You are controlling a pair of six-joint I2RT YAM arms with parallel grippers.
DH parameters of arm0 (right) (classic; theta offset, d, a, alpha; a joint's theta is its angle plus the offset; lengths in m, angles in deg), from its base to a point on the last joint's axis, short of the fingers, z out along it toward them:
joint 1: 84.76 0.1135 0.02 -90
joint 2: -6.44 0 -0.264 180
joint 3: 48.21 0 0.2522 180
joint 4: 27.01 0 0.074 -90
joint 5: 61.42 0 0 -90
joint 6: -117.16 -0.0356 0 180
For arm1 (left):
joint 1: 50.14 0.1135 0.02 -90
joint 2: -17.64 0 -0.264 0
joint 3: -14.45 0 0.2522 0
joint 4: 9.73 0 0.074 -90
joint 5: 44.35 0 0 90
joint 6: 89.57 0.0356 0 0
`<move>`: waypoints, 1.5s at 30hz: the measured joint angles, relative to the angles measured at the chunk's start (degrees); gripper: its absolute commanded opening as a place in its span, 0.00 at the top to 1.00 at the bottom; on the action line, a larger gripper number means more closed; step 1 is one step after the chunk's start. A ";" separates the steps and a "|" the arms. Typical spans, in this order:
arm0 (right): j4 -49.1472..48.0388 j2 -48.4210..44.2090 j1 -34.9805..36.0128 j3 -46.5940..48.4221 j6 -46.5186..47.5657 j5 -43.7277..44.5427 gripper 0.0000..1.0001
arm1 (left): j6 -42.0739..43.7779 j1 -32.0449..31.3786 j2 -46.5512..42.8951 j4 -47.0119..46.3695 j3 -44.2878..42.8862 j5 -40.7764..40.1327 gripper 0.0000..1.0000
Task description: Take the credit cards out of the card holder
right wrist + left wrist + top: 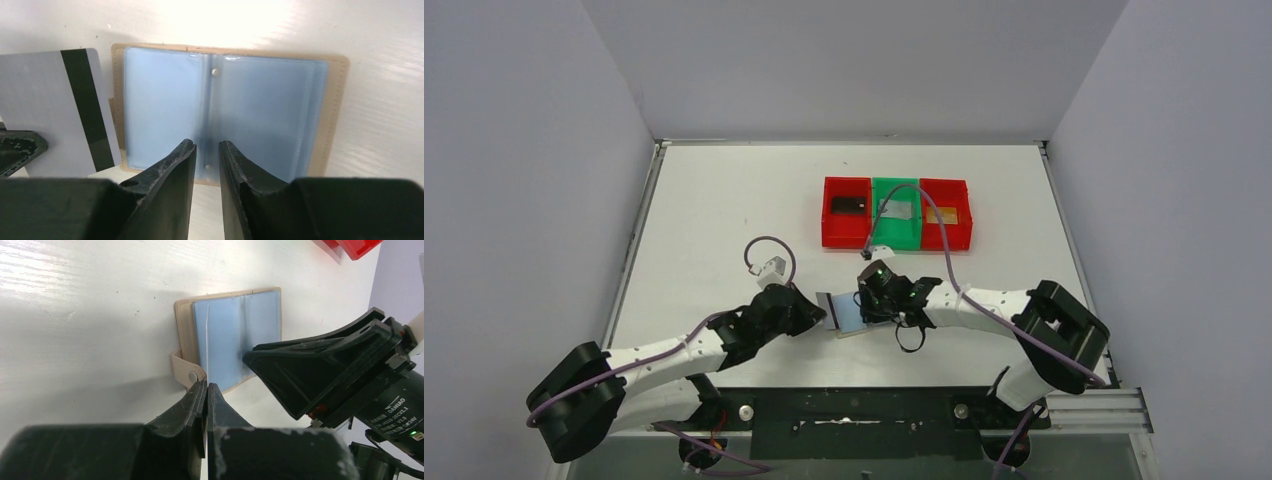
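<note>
The card holder (pixel 260 110) is lying open and flat on the bench (pixel 724 220), near the front edge between the two arms. Its pale blue lining is facing up and its closure tab (pixel 182 371) is sticking out toward the left arm. The right hand (pixel 206 147) is hanging over the middle fold, its fingers parted by only a narrow slit with nothing between them. In the left wrist view its tip is appearing to rest on the lining, most likely pinning the holder so it does not drag along with a pulled card. The left hand (pixel 206 385) is pinching tight on a pale card (pixel 47 110) with a black magnetic stripe, gripping it by one end, so its own camera is showing the card only as a thin white edge. That card is standing at the holder's edge nearest the left arm; whether its far end is free of the pocket cannot be told. No other card is showing in the blue sleeves. Well apart, toward the back, three bins are sitting in a row: a red bin (pixel 829 235) with a black card (pixel 849 204), a green bin (pixel 894 243) with a silver-grey card (pixel 902 208), and a second red bin (pixel 961 238) with a gold-orange card (pixel 941 214). That suggests this is a late extraction.
</note>
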 measured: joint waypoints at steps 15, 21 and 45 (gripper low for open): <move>2.38 -15.69 -9.25 -2.54 -0.83 3.74 0.47 | 1.84 0.15 -0.81 -6.84 0.79 3.13 1.00; -0.79 -26.29 -17.00 -7.23 -0.74 -1.33 0.25 | 3.69 0.15 -2.10 -10.14 1.29 4.07 1.00; -37.48 -15.93 -21.75 -16.09 -12.13 -43.30 0.48 | 5.57 0.37 -3.17 -34.49 6.84 11.43 1.00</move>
